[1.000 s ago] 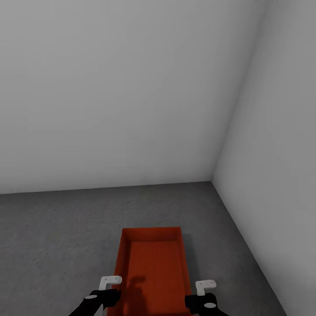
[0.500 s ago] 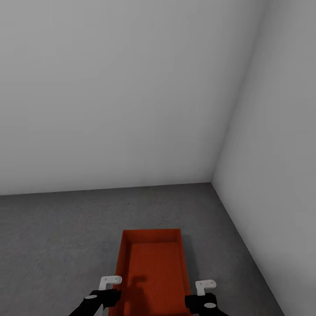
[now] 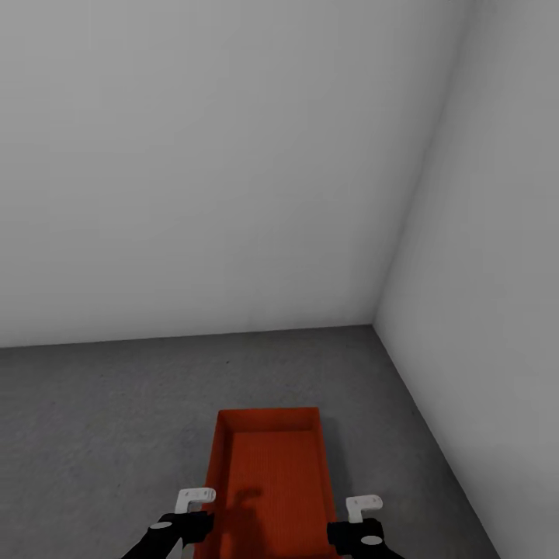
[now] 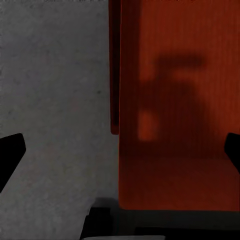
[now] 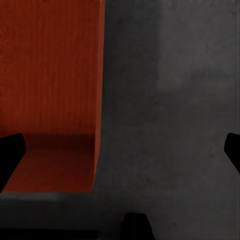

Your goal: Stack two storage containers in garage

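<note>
- The pale grey plaster walls [image 3: 233, 155] of the garage are meeting in a corner at the far right, and the head view is sitting almost exactly as it did a second ago, so the robot is standing parked rather than driving.
- The dark grey rough concrete floor [image 3: 101, 404] is carrying the task's things near the right wall.
- The orange-red open-topped rectangular storage container [image 3: 272, 473] is lying on another one on that floor, its long axis running away from the robot; in the head view it has slipped down a touch over the last second, which I judge to be a slight shift of the view itself.
- I see two containers, one on top of the other, so the stacking looks done.
- The left gripper [image 3: 196, 498] is hovering at the container's near left rim, fingers spread with the wall between them, pinching nothing.
- The right gripper [image 3: 363, 506] is hovering just beside the near right rim, likewise spread and empty.
</note>
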